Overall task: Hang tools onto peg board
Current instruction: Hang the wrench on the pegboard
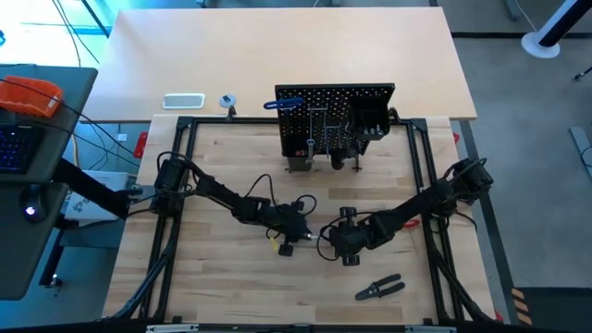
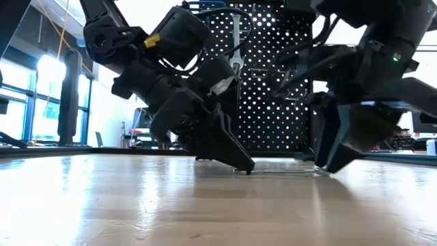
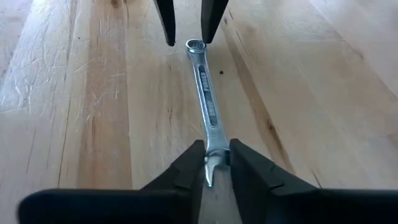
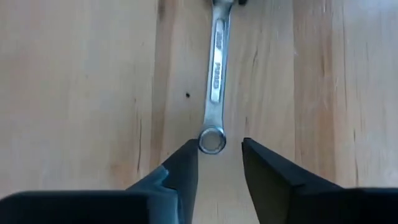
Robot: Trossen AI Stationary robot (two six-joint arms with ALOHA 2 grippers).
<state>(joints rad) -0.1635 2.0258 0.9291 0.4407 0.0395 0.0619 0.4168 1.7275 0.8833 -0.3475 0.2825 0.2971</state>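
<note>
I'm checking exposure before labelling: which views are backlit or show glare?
Low view: bright windows behind turn both arms and the peg board into near-silhouettes. Left wrist view: the wrench glints, its stamped text soft. High view: evenly lit.

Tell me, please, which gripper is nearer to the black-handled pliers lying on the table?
Right. The right gripper sits just up-table of the pliers; the left gripper is farther off, beyond it, at the silver wrench.
</note>
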